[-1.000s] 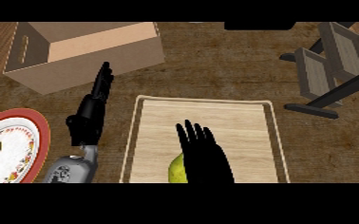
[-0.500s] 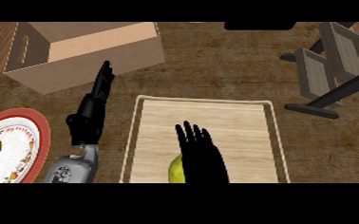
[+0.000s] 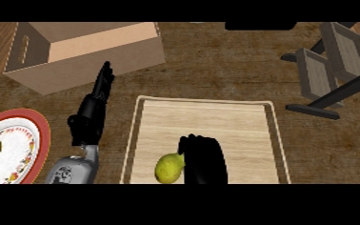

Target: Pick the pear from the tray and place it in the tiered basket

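Your right hand [image 3: 204,161] sits low over the tray [image 3: 204,106] near its front edge, fingers curled down beside the pear [image 3: 169,168], which lies on the tray touching the hand's left side; you cannot tell whether it is gripped. Bare tray stretches ahead, and the tiered basket [image 3: 330,71] stands well apart at far right. Your left hand [image 3: 95,106] rests straight-fingered left of the tray, between the plate [image 3: 21,145] and cardboard box [image 3: 84,52].

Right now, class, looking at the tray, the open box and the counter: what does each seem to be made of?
Tray: pale wood, matte, with faint straight grain and a raised rim. Box: looks like cardboard, flat tan faces with thin walls, no shine. Counter: dark brown wood or a wood-look top, streaked grain; which of the two cannot be told.
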